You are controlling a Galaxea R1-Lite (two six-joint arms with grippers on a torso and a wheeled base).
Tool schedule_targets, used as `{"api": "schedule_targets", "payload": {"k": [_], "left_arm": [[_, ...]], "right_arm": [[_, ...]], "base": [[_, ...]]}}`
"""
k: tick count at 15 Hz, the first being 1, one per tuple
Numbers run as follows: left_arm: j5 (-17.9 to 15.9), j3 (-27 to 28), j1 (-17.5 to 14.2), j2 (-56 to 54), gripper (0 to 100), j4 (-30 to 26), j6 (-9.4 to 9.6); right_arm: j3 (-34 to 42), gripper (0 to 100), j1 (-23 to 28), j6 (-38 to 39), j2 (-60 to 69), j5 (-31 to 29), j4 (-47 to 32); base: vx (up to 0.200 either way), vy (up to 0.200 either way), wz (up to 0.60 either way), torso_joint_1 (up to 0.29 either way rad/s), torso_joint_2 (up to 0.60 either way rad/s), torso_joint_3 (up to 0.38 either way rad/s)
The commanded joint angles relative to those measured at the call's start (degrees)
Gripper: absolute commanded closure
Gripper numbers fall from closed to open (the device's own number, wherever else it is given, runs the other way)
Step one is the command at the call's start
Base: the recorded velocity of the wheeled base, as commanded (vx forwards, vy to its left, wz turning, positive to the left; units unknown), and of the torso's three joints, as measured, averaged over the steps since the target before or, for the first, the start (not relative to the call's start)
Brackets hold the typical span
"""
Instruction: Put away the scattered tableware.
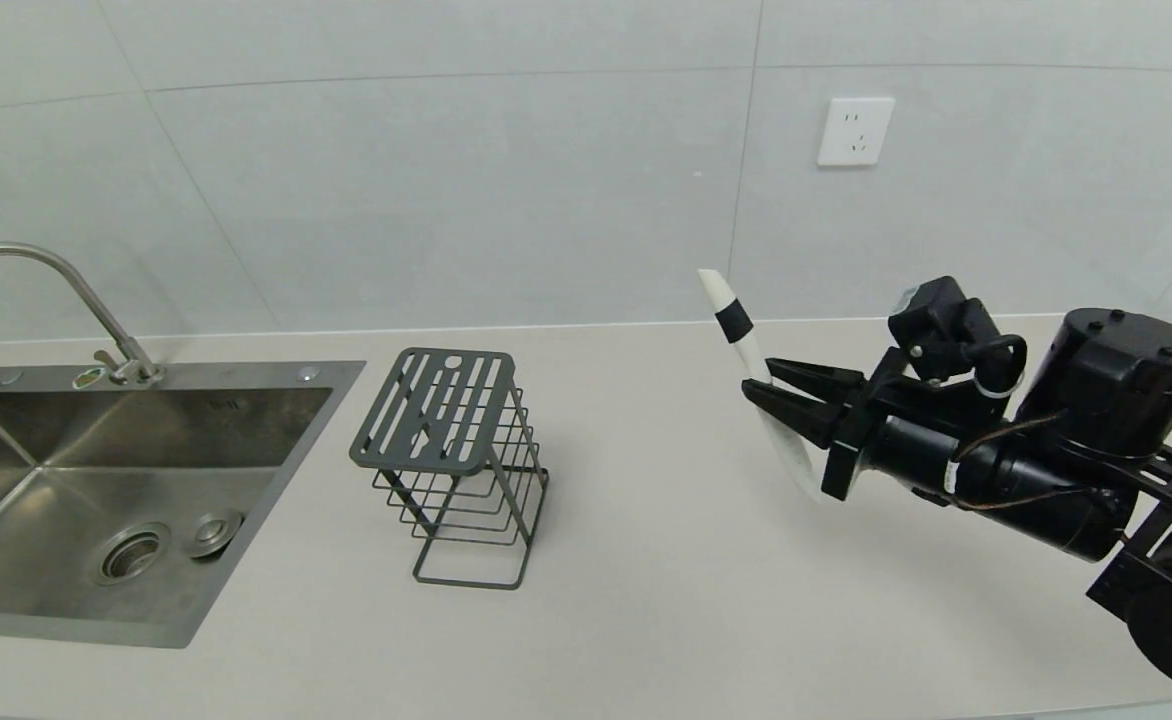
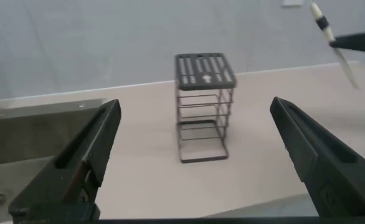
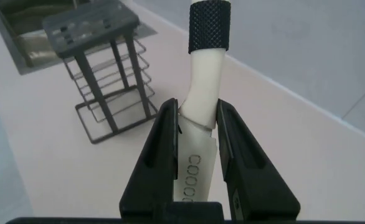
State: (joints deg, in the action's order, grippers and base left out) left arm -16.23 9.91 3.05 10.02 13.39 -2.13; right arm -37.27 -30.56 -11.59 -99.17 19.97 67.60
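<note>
My right gripper (image 1: 774, 390) hangs above the counter's right side, shut on a white knife (image 1: 736, 340) with a black band on its handle. The knife stands nearly upright, handle up and blade (image 1: 794, 462) pointing down toward the counter. In the right wrist view the fingers (image 3: 165, 143) clamp the knife (image 3: 206, 93) where handle meets blade. A dark grey wire cutlery rack (image 1: 451, 450) with a slotted top stands at mid-counter, left of the knife. My left gripper (image 2: 195, 107) is open and holds nothing, facing the rack (image 2: 202, 106) from the near side. The held knife (image 2: 322, 25) shows far off.
A steel sink (image 1: 16, 560) with a curved faucet (image 1: 46, 270) is set into the counter at the left, right beside the rack. A tiled wall with a white socket (image 1: 854, 130) backs the counter. Bare counter (image 1: 646, 560) lies between rack and right arm.
</note>
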Motion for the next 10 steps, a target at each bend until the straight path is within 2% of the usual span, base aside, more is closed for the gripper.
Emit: {"api": "schedule_targets", "payload": {"k": [1, 2, 3, 4, 5, 6, 7, 8, 10], "left_arm": [[-4.1, 9.3, 6.0, 18.4, 0, 2.4, 0.02], [-4.9, 10.3, 7.7, 22.0, 0, 5.7, 0.46], [-6.4, 11.2, 10.3, 29.4, 0, 13.2, 1.96], [-9.3, 11.2, 12.3, 34.0, 0, 19.0, 3.1], [-14.2, 10.8, 14.4, 38.2, 0, 24.9, 4.59], [-20.2, 10.6, 15.1, 43.5, 0, 31.3, 7.58], [-23.6, 10.5, 15.2, 46.3, 0, 34.4, 9.87], [-28.7, 10.7, 15.2, 50.7, 0, 38.8, 13.03], [-32.8, 11.2, 15.3, 57.7, 0, 44.2, 15.49]], "right_arm": [[1.1, 100, -0.1, -0.4, 2.8, 0.9, 0.2], [1.5, 100, -0.1, -1.3, 3.5, 1.7, 0.6], [1.7, 100, 0.0, -3.7, 3.5, 5.6, 3.4], [1.8, 100, 0.0, -4.8, 3.5, 8.7, 5.1], [1.7, 100, -0.1, -6.0, 3.6, 10.2, 6.0], [1.7, 100, -1.0, -6.5, 4.3, 10.9, 6.1], [1.8, 100, -1.9, -6.5, 4.8, 11.0, 6.2], [3.1, 100, -3.5, -6.6, 5.5, 11.0, 6.7], [7.9, 100, -6.2, -7.0, 5.8, 11.0, 8.0]], "base": [[0.0, 0.0, 0.0, 0.0, 0.0, 0.0], [0.0, 0.0, 0.0, 0.0, 0.0, 0.0], [0.0, 0.0, 0.0, 0.0, 0.0, 0.0], [0.0, 0.0, 0.0, 0.0, 0.0, 0.0], [0.0, 0.0, 0.0, 0.0, 0.0, 0.0], [0.0, 0.0, 0.0, 0.0, 0.0, 0.0], [0.0, 0.0, 0.0, 0.0, 0.0, 0.0], [0.0, 0.0, 0.0, 0.0, 0.0, 0.0], [0.0, 0.0, 0.0, 0.0, 0.0, 0.0]]}}
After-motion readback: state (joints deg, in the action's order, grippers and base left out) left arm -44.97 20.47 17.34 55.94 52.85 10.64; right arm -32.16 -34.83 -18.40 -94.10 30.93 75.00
